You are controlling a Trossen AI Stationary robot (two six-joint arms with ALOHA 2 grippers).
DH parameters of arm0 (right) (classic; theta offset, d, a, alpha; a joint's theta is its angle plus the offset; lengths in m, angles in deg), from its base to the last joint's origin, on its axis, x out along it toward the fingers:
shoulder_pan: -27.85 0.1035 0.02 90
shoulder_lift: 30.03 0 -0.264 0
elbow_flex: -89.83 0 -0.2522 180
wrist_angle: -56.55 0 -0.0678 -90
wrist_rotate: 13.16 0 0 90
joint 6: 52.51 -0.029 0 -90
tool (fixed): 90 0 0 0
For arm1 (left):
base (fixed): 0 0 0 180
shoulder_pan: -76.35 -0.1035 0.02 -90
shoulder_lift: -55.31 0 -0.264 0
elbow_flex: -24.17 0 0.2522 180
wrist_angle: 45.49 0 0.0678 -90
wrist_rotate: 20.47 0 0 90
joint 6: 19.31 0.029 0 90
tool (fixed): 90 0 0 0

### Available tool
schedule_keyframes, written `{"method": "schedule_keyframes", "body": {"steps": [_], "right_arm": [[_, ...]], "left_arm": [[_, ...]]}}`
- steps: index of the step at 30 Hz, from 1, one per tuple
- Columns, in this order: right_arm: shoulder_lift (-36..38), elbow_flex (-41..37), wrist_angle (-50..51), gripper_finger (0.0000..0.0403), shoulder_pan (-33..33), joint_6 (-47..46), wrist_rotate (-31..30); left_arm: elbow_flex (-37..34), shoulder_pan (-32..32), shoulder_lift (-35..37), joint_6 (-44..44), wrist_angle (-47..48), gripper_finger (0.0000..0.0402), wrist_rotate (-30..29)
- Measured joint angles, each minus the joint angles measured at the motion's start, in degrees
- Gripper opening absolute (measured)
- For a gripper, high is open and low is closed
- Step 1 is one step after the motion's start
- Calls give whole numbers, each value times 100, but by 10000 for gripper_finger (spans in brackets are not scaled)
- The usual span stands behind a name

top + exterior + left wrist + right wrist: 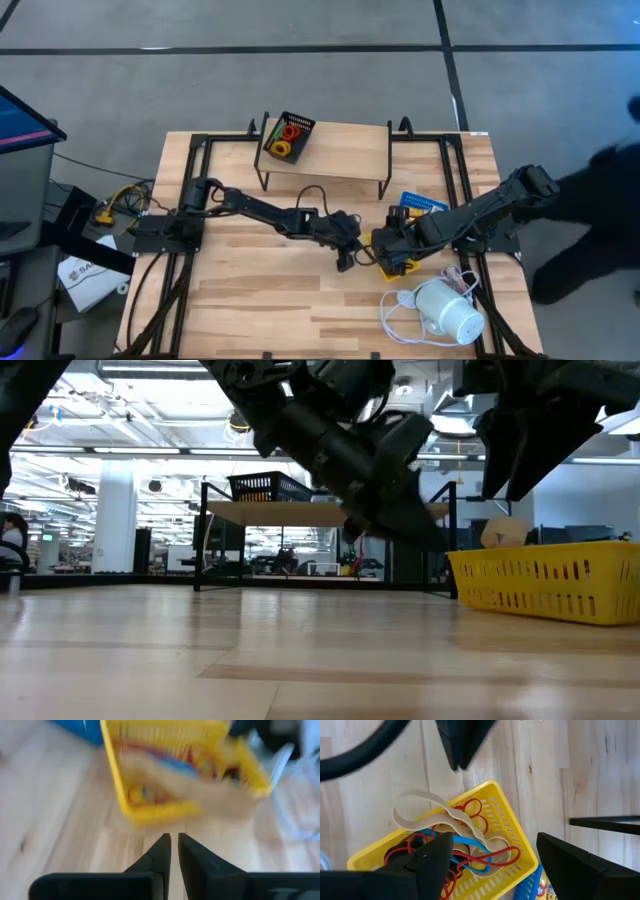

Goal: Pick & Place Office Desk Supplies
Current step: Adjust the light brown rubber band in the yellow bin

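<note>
The right hand (490, 857) hangs open over the yellow tray (507, 827), where rubber bands (470, 827) lie tangled. Lower straight onto one loop and pinch it alone. The left hand (171, 851), closed and empty, should stay clear beside it.

Left gripper (171, 840) hovers with fingers nearly together; right gripper (490, 850) hangs fingers spread.

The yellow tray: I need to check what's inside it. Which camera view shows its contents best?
The right wrist view: it looks straight down into the yellow tray, showing red, blue and tan bands tangled inside. The left wrist view shows it blurred, the low view only its side wall, and the high view mostly hides it under the right gripper.
</note>
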Motion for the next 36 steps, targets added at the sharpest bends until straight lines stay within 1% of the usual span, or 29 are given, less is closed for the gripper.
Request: {"method": "schedule_keyframes", "body": {"steps": [2, 4, 6, 12, 18, 22, 28, 30, 33, 36], "right_arm": [[0, 0, 0, 285, 0, 0, 0], [0, 0, 2, 285, -3, 0, 0], [0, 0, 0, 285, -22, -2, 0], [0, 0, -2, 285, -120, -4, 0], [0, 1, -2, 285, -195, -4, 0], [-2, 122, 17, 285, -208, 2, 0], [-2, 385, 140, 285, -197, 56, -66], [-2, 432, 339, 285, -197, -18, -224], [1, 452, 752, 285, -197, -365, -611], [90, 452, 1234, 285, -147, -908, -1064]], "left_arm": [[-4, 36, -4, 8, 223, 30, 10], [-4, 87, -4, 77, 242, 30, 99], [-4, 167, -4, 190, 171, 30, 200], [-4, 371, -4, 465, -178, 30, 225], [-4, 355, -70, 470, -88, 30, 167], [77, 318, -285, 470, -107, 30, 130], [508, 358, -704, 627, -152, 30, 70], [603, 361, -776, 652, -187, 30, 22], [638, 361, -815, 725, -445, 30, -17], [649, 394, -813, 900, -775, 30, -289]]}}
